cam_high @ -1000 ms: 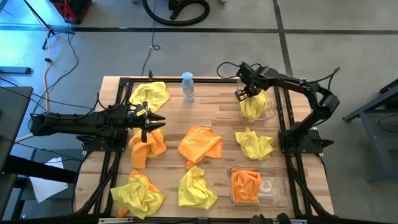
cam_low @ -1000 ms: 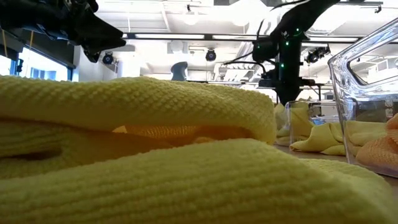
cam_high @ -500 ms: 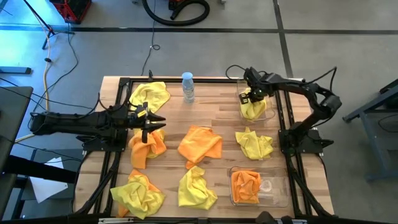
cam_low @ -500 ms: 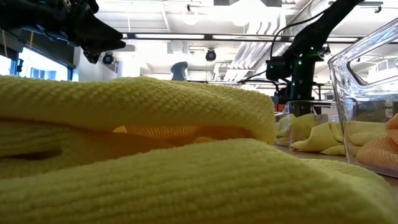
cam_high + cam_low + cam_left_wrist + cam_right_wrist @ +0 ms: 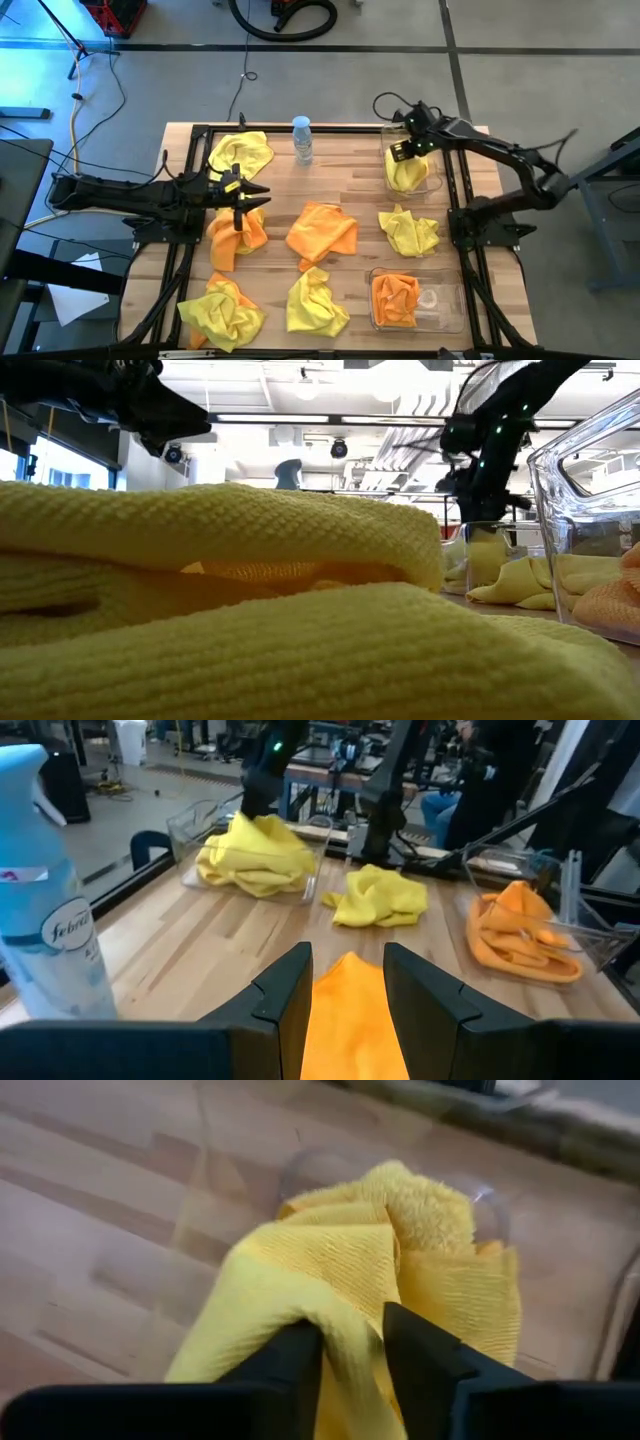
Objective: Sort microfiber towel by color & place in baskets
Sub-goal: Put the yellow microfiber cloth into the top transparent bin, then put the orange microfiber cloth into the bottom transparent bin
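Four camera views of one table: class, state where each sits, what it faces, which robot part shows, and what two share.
High: overhead, facing down; both arms.
Low: tabletop level, behind a yellow towel; arms above.
Left wrist: across table; own fingers over an orange towel.
Right wrist: own fingers at the yellow towel in basket.
Shared: that basket also shows from overhead.

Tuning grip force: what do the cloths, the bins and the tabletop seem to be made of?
Yellow cloth: soft, ribbed, matte fabric, likely microfiber; it bunches and creases. Far bin: clear, glossy, probably hard plastic; contents show through and the rim glints. Tabletop: pale wood planks with visible grain and seams, smooth, possibly sealed.
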Controlling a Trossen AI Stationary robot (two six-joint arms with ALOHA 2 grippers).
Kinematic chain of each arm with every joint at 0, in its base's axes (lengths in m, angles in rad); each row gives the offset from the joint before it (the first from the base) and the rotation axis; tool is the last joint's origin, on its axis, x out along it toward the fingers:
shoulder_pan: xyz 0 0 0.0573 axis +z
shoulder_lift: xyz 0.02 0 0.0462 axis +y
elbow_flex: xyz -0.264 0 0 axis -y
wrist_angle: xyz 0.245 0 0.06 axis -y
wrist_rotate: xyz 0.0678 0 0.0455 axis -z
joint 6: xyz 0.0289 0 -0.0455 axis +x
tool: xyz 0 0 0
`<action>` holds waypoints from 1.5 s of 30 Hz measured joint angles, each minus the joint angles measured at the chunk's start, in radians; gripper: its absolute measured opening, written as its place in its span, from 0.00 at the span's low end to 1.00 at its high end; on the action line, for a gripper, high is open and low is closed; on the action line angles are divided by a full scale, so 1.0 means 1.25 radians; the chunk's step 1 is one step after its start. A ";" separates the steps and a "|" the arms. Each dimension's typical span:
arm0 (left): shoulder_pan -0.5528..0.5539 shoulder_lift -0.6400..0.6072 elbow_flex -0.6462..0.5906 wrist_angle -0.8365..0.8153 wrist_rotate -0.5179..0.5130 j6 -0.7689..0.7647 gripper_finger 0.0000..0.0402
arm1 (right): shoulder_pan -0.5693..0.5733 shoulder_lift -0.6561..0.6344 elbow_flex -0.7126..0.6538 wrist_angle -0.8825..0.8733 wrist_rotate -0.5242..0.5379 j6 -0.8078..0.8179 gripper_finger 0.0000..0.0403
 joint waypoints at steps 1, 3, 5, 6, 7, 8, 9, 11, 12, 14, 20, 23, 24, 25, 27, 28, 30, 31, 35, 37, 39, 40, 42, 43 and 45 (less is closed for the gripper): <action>0.000 0.004 0.003 -0.002 -0.007 0.000 0.29 | 0.000 -0.017 0.000 0.000 0.000 0.000 0.30; 0.000 0.012 0.012 -0.003 -0.013 0.000 0.29 | 0.002 -0.046 0.000 -0.001 -0.001 0.006 0.32; -0.001 0.025 0.024 -0.001 -0.013 -0.001 0.29 | 0.005 -0.069 0.000 -0.012 -0.001 0.021 0.33; -0.004 0.032 0.028 -0.002 -0.013 -0.001 0.29 | 0.005 -0.078 0.000 -0.016 -0.001 0.022 0.33; -0.008 0.040 0.031 -0.003 -0.013 -0.001 0.29 | 0.005 -0.084 0.000 -0.020 -0.001 0.022 0.33; -0.012 0.048 0.034 -0.004 -0.013 0.000 0.29 | 0.006 -0.086 0.000 -0.028 -0.002 0.023 0.33; -0.016 0.057 0.037 -0.004 -0.013 0.000 0.29 | 0.006 -0.086 0.000 -0.045 -0.002 0.028 0.33; -0.020 0.074 0.046 -0.005 -0.015 0.000 0.29 | 0.006 -0.078 0.000 -0.102 -0.002 0.037 0.34; -0.022 0.082 0.051 -0.005 -0.016 0.000 0.29 | 0.006 -0.073 0.000 -0.128 -0.002 0.038 0.34; -0.027 0.098 0.062 -0.004 -0.017 0.000 0.29 | 0.006 -0.067 0.000 -0.174 0.001 0.022 0.34; -0.051 0.141 0.088 -0.003 -0.019 -0.001 0.29 | 0.024 -0.095 0.000 -0.187 0.040 0.028 0.34; -0.076 0.175 0.103 -0.007 -0.028 0.020 0.29 | 0.048 -0.126 0.000 -0.185 0.039 0.037 0.34; -0.086 0.189 0.113 -0.007 -0.035 0.036 0.29 | 0.059 -0.140 0.000 -0.187 0.040 0.043 0.34; -0.097 0.205 0.125 -0.007 -0.049 0.048 0.29 | 0.072 -0.153 0.000 -0.190 0.040 0.049 0.34; -0.117 0.244 0.155 -0.015 -0.080 0.065 0.29 | 0.104 -0.179 0.000 -0.191 0.040 0.059 0.34; -0.125 0.266 0.170 -0.023 -0.095 0.071 0.29 | 0.123 -0.192 0.000 -0.190 0.040 0.063 0.34; -0.137 0.320 0.206 -0.045 -0.118 0.076 0.29 | 0.159 -0.216 0.000 -0.181 0.039 0.055 0.34; -0.141 0.348 0.226 -0.052 -0.123 0.077 0.29 | 0.177 -0.228 0.000 -0.174 0.037 0.047 0.34; -0.145 0.484 0.323 -0.094 -0.125 0.083 0.29 | 0.246 -0.268 0.000 -0.160 0.022 0.068 0.34; -0.145 0.558 0.374 -0.115 -0.125 0.090 0.29 | 0.282 -0.281 0.000 -0.158 0.017 0.088 0.34; -0.145 0.630 0.423 -0.154 -0.124 0.090 0.29 | 0.319 -0.289 0.000 -0.155 0.016 0.101 0.34; -0.143 0.665 0.448 -0.177 -0.121 0.090 0.29 | 0.336 -0.290 0.000 -0.154 0.016 0.108 0.34; -0.137 0.733 0.502 -0.240 -0.113 0.086 0.29 | 0.367 -0.290 0.000 -0.151 0.014 0.112 0.34; -0.133 0.764 0.529 -0.274 -0.102 0.079 0.29 | 0.381 -0.290 0.000 -0.147 0.015 0.112 0.34; -0.122 0.825 0.582 -0.332 -0.076 0.063 0.29 | 0.408 -0.290 0.000 -0.134 0.015 0.115 0.34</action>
